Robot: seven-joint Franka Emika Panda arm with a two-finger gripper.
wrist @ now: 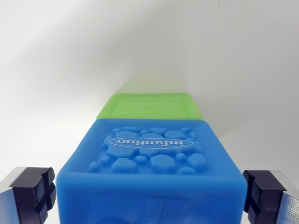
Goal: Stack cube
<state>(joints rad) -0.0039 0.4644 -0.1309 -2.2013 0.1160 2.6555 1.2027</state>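
A blue soft cube [150, 158] with a raised pebble pattern and an "infantino" label fills the lower middle of the wrist view. It sits between my gripper's [149, 196] two dark pads. The left fingertip pad [39, 193] and the right one [259, 193] each stand beside the cube, and the gripper is open around it. Beneath the blue cube, a green cube [152, 106] shows a side face; its near part is hidden by the blue one. I cannot tell whether the two cubes touch.
A plain white surface [56, 84] surrounds both cubes on every side, with soft shadows behind the green cube.
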